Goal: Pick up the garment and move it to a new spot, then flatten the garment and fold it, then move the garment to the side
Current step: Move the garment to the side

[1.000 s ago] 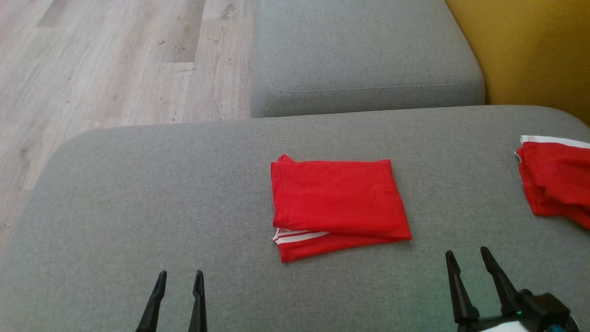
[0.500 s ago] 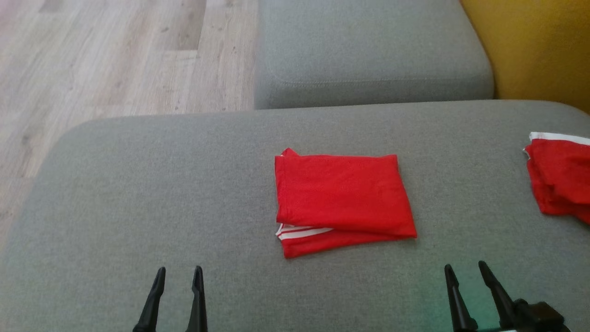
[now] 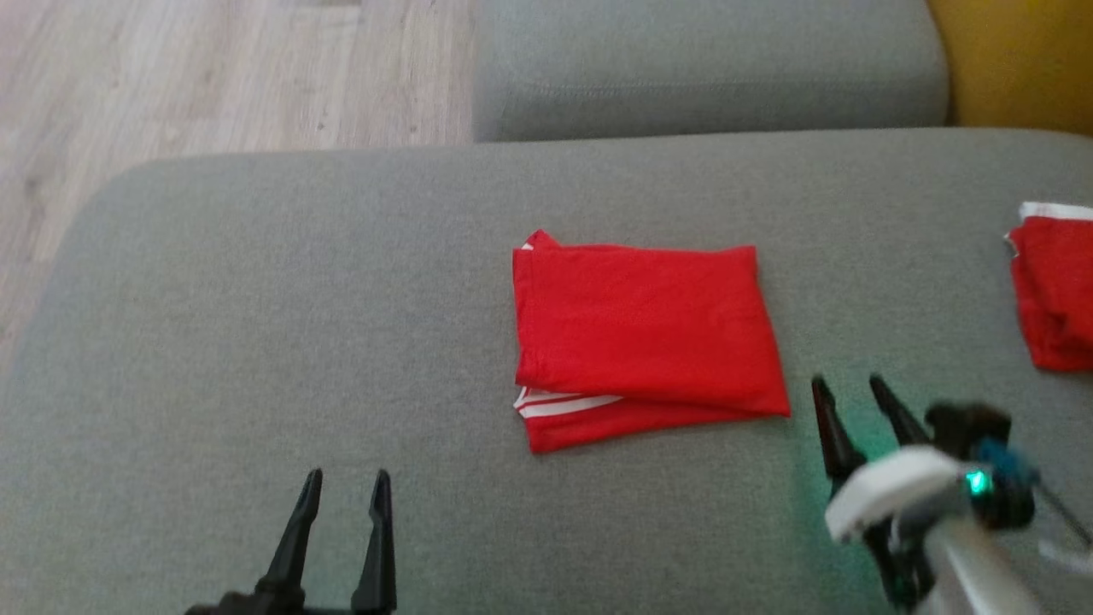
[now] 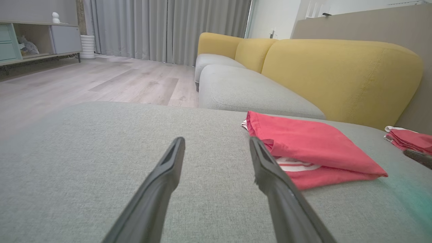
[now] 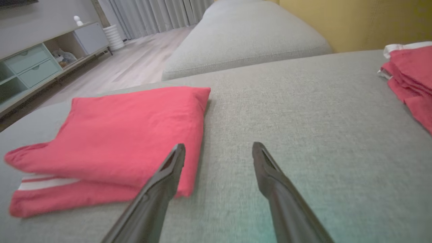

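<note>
A red garment (image 3: 645, 337) with white stripes lies folded into a rectangle in the middle of the grey cushion (image 3: 256, 325); it also shows as the garment (image 4: 310, 152) in the left wrist view and the garment (image 5: 118, 135) in the right wrist view. My right gripper (image 3: 850, 389) stands open just right of the garment's near right corner, with nothing between its fingers. Well to the garment's left, near the front edge, my left gripper (image 3: 346, 480) is open and empty too.
A second red cloth with a white edge (image 3: 1055, 282) lies at the cushion's right edge. Behind is another grey seat cushion (image 3: 700, 68), a yellow backrest (image 3: 1016, 60) at the far right and wooden floor (image 3: 213, 77) to the left.
My right gripper has come forward and down toward the garment's near right corner. The whole picture has shifted up, so the head camera has moved. The garment lies as before.
</note>
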### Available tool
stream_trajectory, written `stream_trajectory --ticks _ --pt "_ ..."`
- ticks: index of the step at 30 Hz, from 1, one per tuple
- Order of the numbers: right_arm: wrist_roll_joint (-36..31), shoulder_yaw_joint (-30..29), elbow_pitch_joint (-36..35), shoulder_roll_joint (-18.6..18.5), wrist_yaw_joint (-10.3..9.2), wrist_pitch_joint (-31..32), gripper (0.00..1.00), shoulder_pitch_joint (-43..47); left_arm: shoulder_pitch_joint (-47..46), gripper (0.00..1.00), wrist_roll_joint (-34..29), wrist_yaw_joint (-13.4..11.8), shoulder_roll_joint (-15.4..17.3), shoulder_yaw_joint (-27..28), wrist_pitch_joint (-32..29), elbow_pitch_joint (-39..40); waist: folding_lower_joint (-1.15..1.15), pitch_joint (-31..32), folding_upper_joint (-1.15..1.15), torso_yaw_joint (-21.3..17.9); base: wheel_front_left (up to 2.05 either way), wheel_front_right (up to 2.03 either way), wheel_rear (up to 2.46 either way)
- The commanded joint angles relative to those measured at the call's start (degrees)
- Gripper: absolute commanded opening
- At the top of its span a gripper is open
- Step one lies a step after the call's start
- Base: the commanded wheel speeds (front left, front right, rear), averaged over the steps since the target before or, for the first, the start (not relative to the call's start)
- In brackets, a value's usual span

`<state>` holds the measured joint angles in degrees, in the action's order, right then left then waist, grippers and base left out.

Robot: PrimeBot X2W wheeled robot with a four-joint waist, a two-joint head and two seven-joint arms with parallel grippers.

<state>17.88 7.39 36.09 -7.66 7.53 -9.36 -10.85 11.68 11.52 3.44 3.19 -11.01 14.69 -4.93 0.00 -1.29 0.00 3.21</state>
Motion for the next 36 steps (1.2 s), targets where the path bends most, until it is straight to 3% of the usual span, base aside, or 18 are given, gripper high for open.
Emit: stream_trajectory --ticks 1,11,12,13,15,18,22,28,29,36 --pt "0.84 1.50 -0.45 -0.75 -0.04 0.73 1.00 -3.68 -3.23 1.00 -0.34 0.03 -0.31 1.31 0.30 1.51 0.00 -1.52 0.00 0.66 0.00 0.00 0.00" --pt "10.69 5.36 11.79 -1.91 -0.04 11.03 1.00 -18.92 -8.17 1.00 -0.11 0.06 -0.31 -0.26 0.30 1.96 0.00 -8.61 0.00 3.40 0.00 0.00 0.00" --pt "11.58 5.98 12.73 -1.79 -0.04 11.91 0.95 -19.76 -8.41 1.00 -0.01 -0.02 -0.31 -0.26 0.30 1.94 0.00 -9.14 0.00 3.35 0.00 0.00 0.00" --pt "12.39 6.72 13.53 -1.60 -0.04 12.60 0.69 -20.56 -8.64 1.00 0.05 -0.08 -0.31 -0.28 0.30 1.85 0.00 -9.61 0.00 3.26 0.00 0.00 0.00" --pt "14.00 8.29 14.80 -1.07 -0.04 13.66 0.00 -21.91 -9.15 1.00 0.16 -0.10 -0.31 -0.40 0.30 1.70 0.00 -10.48 0.00 2.96 0.00 0.00 0.00" --pt "17.20 11.65 14.33 -1.09 -0.04 13.83 0.00 -23.84 -10.30 1.00 0.45 -0.48 -0.31 -0.22 0.30 2.02 0.00 -11.97 0.00 1.46 0.00 0.00 0.00" --pt "18.14 14.96 12.36 -4.33 -0.04 12.20 0.00 -25.24 -11.06 1.00 0.18 -0.42 -0.31 0.38 0.30 2.71 0.00 -13.45 0.00 -1.72 0.00 0.00 0.00" --pt "17.85 17.76 8.39 -12.48 -0.04 10.92 0.00 -29.00 -12.82 1.00 -1.09 0.80 -0.31 1.66 0.30 4.01 0.00 -17.17 0.00 -7.90 0.00 0.00 0.00" --pt "17.85 17.76 8.39 -12.48 -0.04 10.92 0.00 -29.00 -12.82 1.00 -1.09 0.80 -0.31 1.66 0.30 4.01 0.00 -17.17 0.00 -7.90 0.00 0.00 0.00" --pt "16.01 16.31 4.78 -22.44 -0.04 10.56 0.00 -34.03 -15.82 1.00 -3.71 2.42 -0.17 4.01 0.30 5.99 0.00 -22.12 0.00 -13.44 0.00 0.00 0.00"
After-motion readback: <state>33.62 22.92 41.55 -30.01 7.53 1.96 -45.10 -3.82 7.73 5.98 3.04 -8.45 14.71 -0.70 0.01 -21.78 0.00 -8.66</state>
